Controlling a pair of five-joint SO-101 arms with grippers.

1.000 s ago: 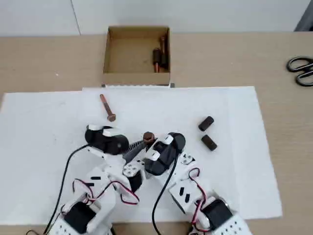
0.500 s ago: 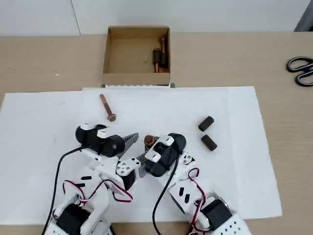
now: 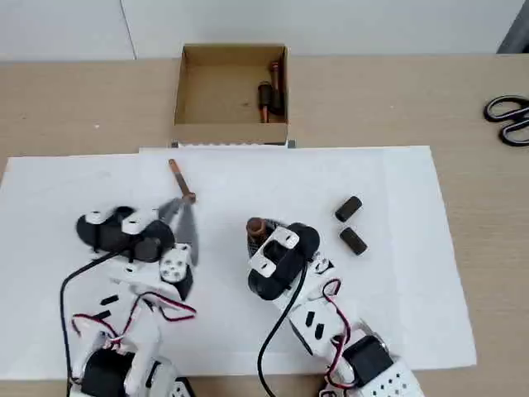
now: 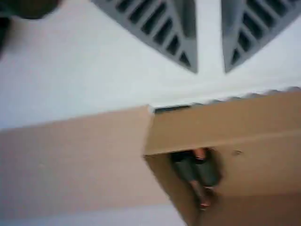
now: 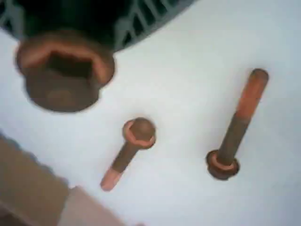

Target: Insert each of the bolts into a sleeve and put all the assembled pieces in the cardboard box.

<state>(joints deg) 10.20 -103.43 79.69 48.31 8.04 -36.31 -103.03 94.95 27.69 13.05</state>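
White sheet on the table: your right gripper is clamped on a bolt; your left gripper hangs open just beside the loose bolt. Sleeves lie farther right, box beyond the sheet.

Bright, even light; soft shadows.

The high camera looks down on the tabletop from well above. The left wrist camera sits low over the white sheet, facing the cardboard box past its end effector. The right wrist camera hangs very close over that sheet, and both overlap the high view.
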